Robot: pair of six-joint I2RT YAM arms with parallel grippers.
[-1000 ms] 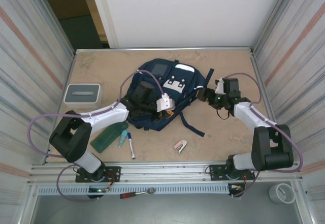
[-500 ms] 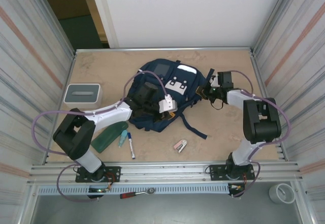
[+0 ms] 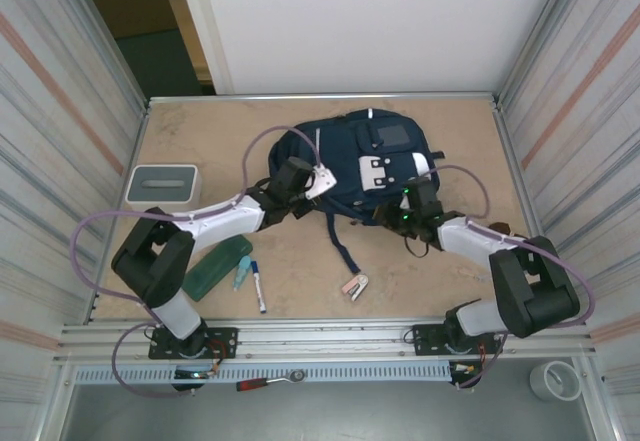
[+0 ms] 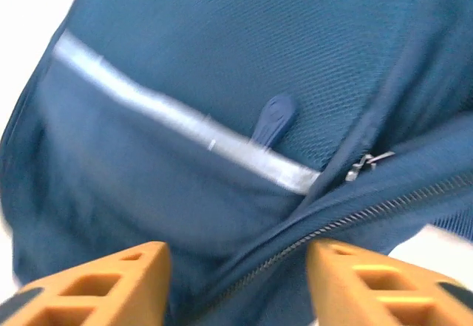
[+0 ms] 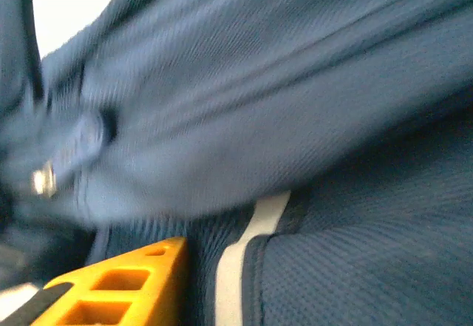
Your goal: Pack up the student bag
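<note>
both wrist views are blurred and pressed close to navy cloth. in the left wrist view the left tool (image 4: 236,267) is cut off by the bottom edge. its two orange fingers (image 4: 111,282) stand well apart with nothing pinched between them. beyond them run a white reflective stripe (image 4: 185,130) and a zipper (image 4: 384,204). in the right wrist view one orange finger (image 5: 126,285) shows at lower left and its partner is cut off, so there is no telling whether the right tool (image 3: 403,211) is parted or clamped. from above it is a dark shape against the bag's lower right edge.

the student bag (image 3: 345,146) lies in the upper middle of the top view on the sandy, mottled worktop (image 3: 200,131), with a strap (image 3: 340,246) trailing toward the bottom. at the left sit a grey-white box (image 3: 162,183), a green case (image 3: 215,268) and a marker (image 3: 258,286). ribbed metal walls (image 3: 60,111) stand at both sides, and a white panel (image 3: 360,21) stands at the back.
</note>
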